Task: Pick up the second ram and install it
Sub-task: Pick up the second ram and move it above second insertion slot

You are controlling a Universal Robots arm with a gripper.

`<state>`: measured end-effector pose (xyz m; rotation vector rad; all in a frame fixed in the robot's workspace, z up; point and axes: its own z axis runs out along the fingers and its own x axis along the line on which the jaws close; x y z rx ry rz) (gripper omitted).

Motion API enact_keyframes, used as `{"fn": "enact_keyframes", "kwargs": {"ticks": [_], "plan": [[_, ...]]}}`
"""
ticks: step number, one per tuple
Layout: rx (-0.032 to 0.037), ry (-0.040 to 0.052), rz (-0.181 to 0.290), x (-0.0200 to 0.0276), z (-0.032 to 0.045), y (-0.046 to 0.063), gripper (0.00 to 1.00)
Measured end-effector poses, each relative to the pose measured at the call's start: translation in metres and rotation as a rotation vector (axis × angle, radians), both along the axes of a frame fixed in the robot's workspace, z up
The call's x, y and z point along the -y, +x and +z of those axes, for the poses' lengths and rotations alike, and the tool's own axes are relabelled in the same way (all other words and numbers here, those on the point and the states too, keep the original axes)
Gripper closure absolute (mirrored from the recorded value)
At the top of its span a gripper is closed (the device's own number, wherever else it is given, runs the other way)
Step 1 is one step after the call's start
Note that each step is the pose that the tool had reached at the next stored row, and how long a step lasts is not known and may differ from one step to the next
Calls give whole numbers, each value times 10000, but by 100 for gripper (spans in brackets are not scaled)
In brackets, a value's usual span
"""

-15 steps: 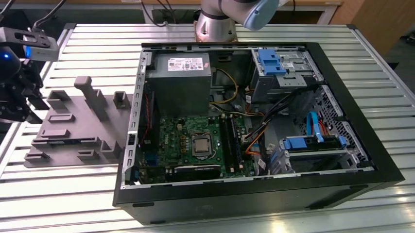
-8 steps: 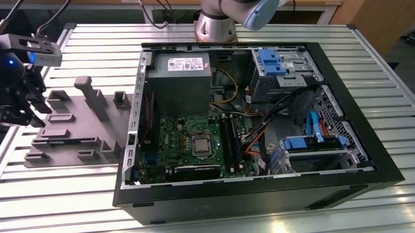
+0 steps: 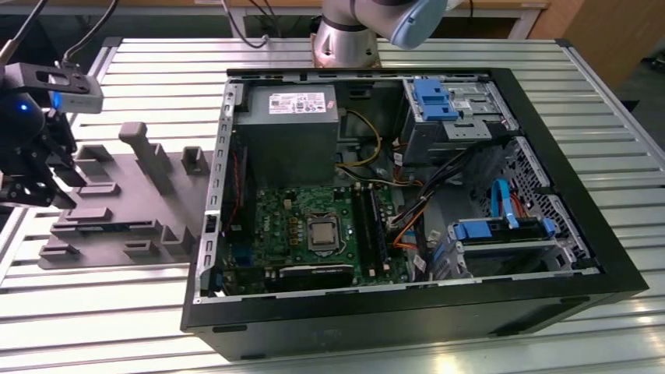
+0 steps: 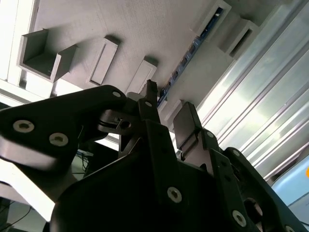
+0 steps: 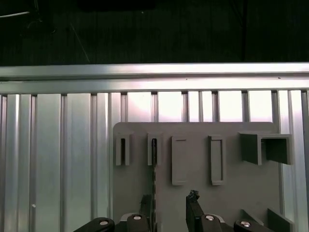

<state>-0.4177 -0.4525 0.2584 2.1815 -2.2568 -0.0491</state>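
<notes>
The second ram (image 5: 154, 166) is a thin dark board standing on edge in a groove of the grey fixture plate (image 5: 231, 203). In the second wrist view the ram (image 4: 193, 52) shows as a bluish strip running toward the fingers. My gripper (image 5: 169, 199) hovers just above the plate, open, with the ram's line passing between the fingers close to one fingertip (image 5: 146, 203). In the exterior view the gripper (image 3: 42, 195) hangs over the plate's end at the exterior view's left, near the ram (image 3: 109, 227). The motherboard's black slots (image 3: 368, 226) lie inside the open computer case (image 3: 582, 234).
Grey fixture blocks (image 3: 140, 148) rise from the plate beside the gripper. The slatted metal table (image 3: 104, 312) carries both plate and case. Cables (image 3: 410, 218), drive cages (image 3: 447, 109) and a power supply (image 3: 291, 132) crowd the case interior. The arm's base (image 3: 348, 35) stands behind the case.
</notes>
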Motion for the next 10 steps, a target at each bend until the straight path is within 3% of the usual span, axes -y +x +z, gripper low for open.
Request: {"fn": "enact_keyframes", "kwargs": {"ticks": [5, 10], "plan": [[0, -2, 8, 8, -58, 0, 58], [0, -2, 8, 9, -61, 0, 58]]}}
